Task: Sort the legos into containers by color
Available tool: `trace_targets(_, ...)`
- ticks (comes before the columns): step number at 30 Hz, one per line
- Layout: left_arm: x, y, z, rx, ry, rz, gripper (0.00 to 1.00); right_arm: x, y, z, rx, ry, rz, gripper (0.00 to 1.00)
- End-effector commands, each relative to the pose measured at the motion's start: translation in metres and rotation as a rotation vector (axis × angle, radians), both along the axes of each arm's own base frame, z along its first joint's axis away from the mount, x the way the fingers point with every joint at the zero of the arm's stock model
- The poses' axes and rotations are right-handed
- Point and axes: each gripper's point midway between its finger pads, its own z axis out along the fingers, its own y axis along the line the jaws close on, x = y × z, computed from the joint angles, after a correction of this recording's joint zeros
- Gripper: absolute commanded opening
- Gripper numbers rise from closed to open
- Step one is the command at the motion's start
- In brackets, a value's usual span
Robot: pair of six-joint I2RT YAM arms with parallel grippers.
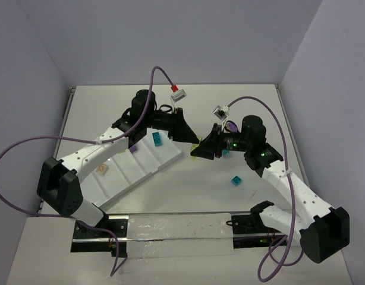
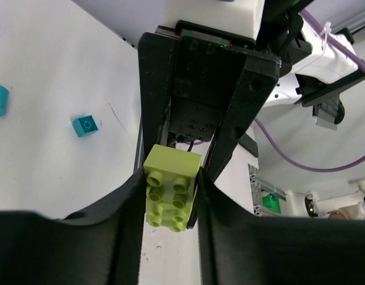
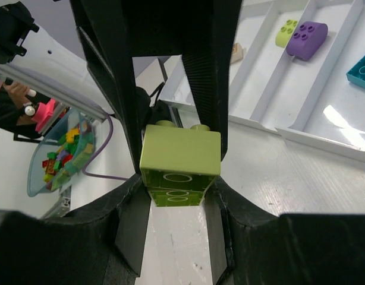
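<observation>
Lime-green brick (image 3: 179, 157) sits right at my lens, clamped in the right gripper (image 3: 178, 184) and, as far as I can tell, in the left gripper (image 2: 170, 181) too, so a mistimed release would drop it short of the tray (image 3: 301, 138) beyond the right jaws.

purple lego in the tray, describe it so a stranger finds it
Start at the long white tray left of centre. One compartment over from the teal brick, the purple lego lies beside a lime brick. It alone is purple and rounded.
</observation>
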Motion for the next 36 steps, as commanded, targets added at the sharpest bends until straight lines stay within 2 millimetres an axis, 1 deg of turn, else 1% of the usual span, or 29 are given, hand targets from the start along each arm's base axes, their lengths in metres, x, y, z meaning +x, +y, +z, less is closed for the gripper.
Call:
trace_targets(1,-0.007,-0.004,0.027,-0.079,-0.081,-0.052,0.29,0.0,0.003,0.022,0.021,-0.071,0.021,0.0)
trace_targets(3,-0.009,-0.003,0.025,-0.072,-0.081,-0.056,0.07,0.001,0.004,0.02,0.02,-0.065,0.02,0.0)
trace_targets(4,-0.009,-0.003,0.023,-0.066,-0.079,-0.056,0.02,0.001,0.004,0.021,0.021,-0.064,0.021,0.0)
trace_targets(5,-0.009,-0.003,0.022,-0.062,-0.079,-0.055,0.0,0.001,0.004,0.021,0.022,-0.063,0.021,0.0)
trace_targets(8,-0.005,-0.001,0.019,-0.044,-0.076,-0.027,0.0,0.003,0.004,0.02,0.02,-0.063,0.009,0.0)
trace_targets(10,0.006,0.002,0.019,-0.028,-0.081,0.039,0.0,0.004,0.004,0.018,0.015,-0.057,0.004,0.0)
trace_targets(11,0.014,0.007,0.021,-0.027,-0.075,0.082,0.0,0.006,0.004,0.016,0.007,-0.053,-0.001,0.0)
trace_targets(12,0.023,0.014,0.025,-0.029,-0.067,0.133,0.0,0.007,0.004,0.013,-0.004,-0.047,-0.006,0.0)
trace_targets(14,0.041,0.027,0.024,-0.026,-0.056,0.216,0.0,0.009,0.003,0.009,-0.017,-0.04,-0.012,0.0)
trace_targets(15,0.052,0.038,0.031,-0.04,-0.057,0.281,0.0,0.01,0.002,0.005,-0.03,-0.028,-0.021,0.0)
trace_targets(17,0.06,0.051,0.038,-0.046,-0.066,0.344,0.0,0.014,0.001,0.002,-0.041,-0.024,-0.049,0.0)
trace_targets(21,0.08,0.085,0.041,-0.019,-0.065,0.516,0.0,0.019,-0.002,0.0,-0.046,-0.029,-0.096,0.0)
trace_targets(23,0.086,0.104,0.032,0.037,-0.037,0.604,0.0,0.024,-0.003,-0.002,-0.06,-0.025,-0.125,0.0)
trace_targets(24,0.094,0.115,0.024,0.086,-0.023,0.691,0.0,0.027,-0.005,-0.003,-0.069,-0.019,-0.147,0.0)
trace_targets(25,0.094,0.127,0.011,0.149,0.002,0.745,0.0,0.033,-0.007,-0.005,-0.086,-0.013,-0.185,0.0)
trace_targets(26,0.099,0.139,0.004,0.187,0.003,0.824,0.0,0.039,-0.009,-0.005,-0.097,-0.019,-0.218,0.0)
trace_targets(28,0.106,0.165,-0.028,0.314,0.061,0.982,0.0,0.042,-0.013,-0.01,-0.123,0.0,-0.247,0.0)
trace_targets(29,0.099,0.182,-0.06,0.426,0.165,1.061,0.0,0.046,-0.015,-0.01,-0.133,-0.001,-0.277,0.0)
trace_targets(30,0.103,0.206,-0.086,0.527,0.19,1.186,0.0,0.048,-0.016,-0.012,-0.139,0.006,-0.289,0.0)
trace_targets(31,0.098,0.212,-0.094,0.566,0.209,1.198,0.0,0.049,-0.017,-0.012,-0.142,0.006,-0.297,0.0)
trace_targets(32,0.091,0.229,-0.121,0.653,0.279,1.285,0.0,0.051,-0.017,-0.013,-0.142,0.009,-0.307,0.0)
trace_targets(33,0.085,0.245,-0.141,0.727,0.309,1.357,0.0,0.053,-0.017,-0.013,-0.142,0.014,-0.311,0.0)
trace_targets(34,0.08,0.257,-0.154,0.779,0.322,1.404,0.0,0.053,-0.017,-0.013,-0.141,0.017,-0.311,0.0)
trace_targets(36,0.074,0.271,-0.168,0.83,0.338,1.466,0.0,0.052,-0.016,-0.014,-0.141,0.019,-0.307,0.0)
